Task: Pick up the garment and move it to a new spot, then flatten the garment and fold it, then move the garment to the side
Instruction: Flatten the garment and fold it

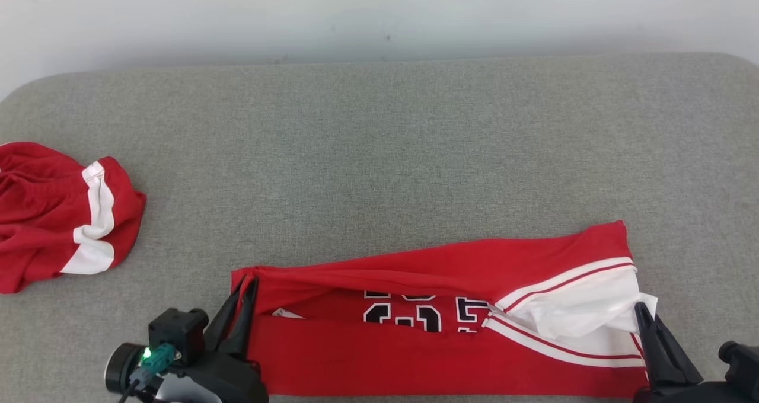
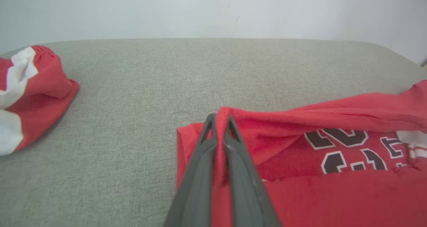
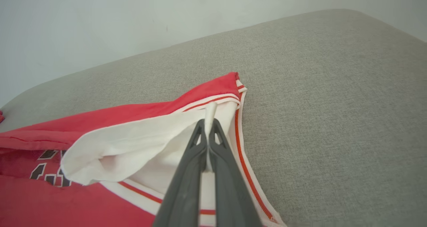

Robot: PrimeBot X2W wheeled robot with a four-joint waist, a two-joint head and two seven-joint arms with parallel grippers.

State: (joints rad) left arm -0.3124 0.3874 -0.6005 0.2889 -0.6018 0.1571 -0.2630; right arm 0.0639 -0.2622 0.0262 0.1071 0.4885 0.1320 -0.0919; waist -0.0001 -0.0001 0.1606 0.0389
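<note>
Left pincer (image 2: 220, 118) and right pincer (image 3: 208, 123) each pinched the garment (image 1: 415, 355), at nine and three o'clock.
Soft and light, it seemed likely to sag; its corners looked the best hold.

Head camera: I look forward and down over the grey surface (image 1: 379, 154). Wrist cameras: low, close along each arm's jaws, facing the wall; all share the garment (image 1: 415, 355).

- jersey (image 1: 415, 355): soft matt red cloth, white trim.
- surface (image 1: 379, 154): coarse grey woven fabric, matt.
- jaws: smooth dark plastic, matt.
- crumpled garment (image 1: 53, 213): matt red-and-white cloth.
</note>
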